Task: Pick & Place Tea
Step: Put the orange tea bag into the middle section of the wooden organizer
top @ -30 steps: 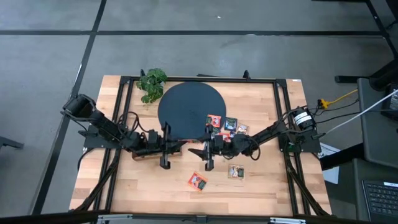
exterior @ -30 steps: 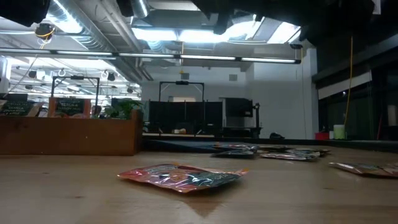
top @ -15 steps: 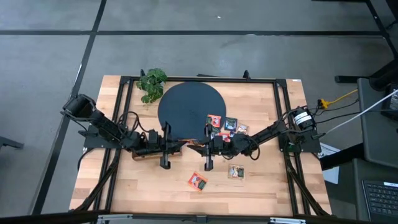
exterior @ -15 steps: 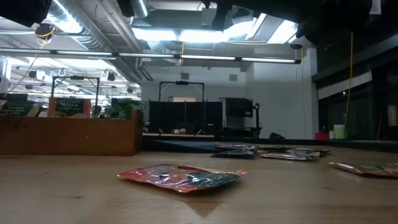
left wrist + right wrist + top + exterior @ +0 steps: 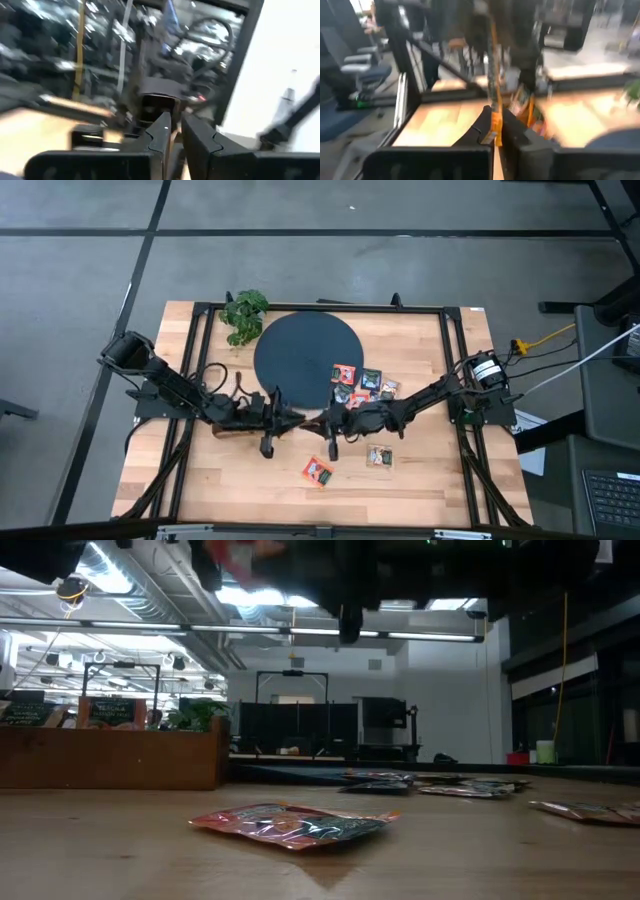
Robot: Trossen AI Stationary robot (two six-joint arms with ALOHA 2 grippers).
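We judge the orange sachet (image 5: 494, 120), pinched edge-on above the desk (image 5: 420, 480) in the right gripper (image 5: 325, 423)'s shut jaws, could slip beside the left gripper (image 5: 290, 418), whose jaws stand slightly parted, empty.

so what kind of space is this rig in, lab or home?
Looks like a lab or workshop, not a home. Exposed ducts and strip lights run overhead, the wooden table sits in a black metal frame on a bare grey floor, and a keyboard sits alongside.
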